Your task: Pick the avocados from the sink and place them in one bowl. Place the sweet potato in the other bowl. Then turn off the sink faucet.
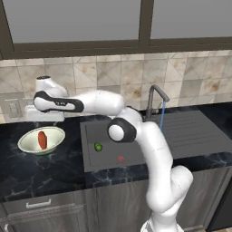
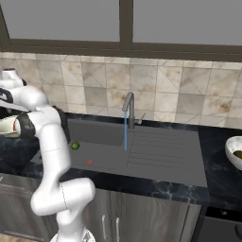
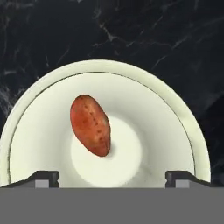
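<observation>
Fingers (image 3: 47, 176) wide apart, holding nothing.

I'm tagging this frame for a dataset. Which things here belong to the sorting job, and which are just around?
Job:
sweet potato, lying in the left bowl
green avocado in the sink
right bowl, something dark inside
faucet, water running
gripper, open above the left bowl

Just around:
wall outlet
cabinet handle
window
</observation>
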